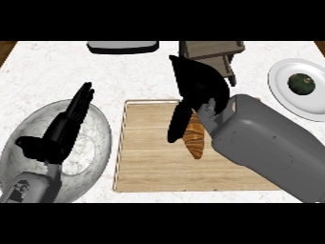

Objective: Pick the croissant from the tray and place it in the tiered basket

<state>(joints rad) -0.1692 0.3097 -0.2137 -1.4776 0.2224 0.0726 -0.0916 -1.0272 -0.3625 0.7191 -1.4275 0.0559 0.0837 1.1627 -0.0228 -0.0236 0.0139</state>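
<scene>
The croissant [195, 138] lies on the wooden tray [151, 167], at about the tray's middle, with its long axis running toward and away from the robot. The right hand [197, 83] hangs above the croissant's far end; its thumb points down along the pastry's left side and its fingers reach toward the far left, straight rather than curled, and part of the croissant is hidden behind the hand and grey forearm. Whether the thumb touches the croissant cannot be told. The left hand [63, 126] rests open over the glass bowl [24, 128] at the left, fingers straight and pointing away from the robot. The tiered basket [214, 55] stands at the counter's far edge, just beyond the right hand. At the far right a white plate [319, 102] holds a dark green round item [302, 84]. A grey-rimmed object [123, 46] sits at the far edge.
</scene>
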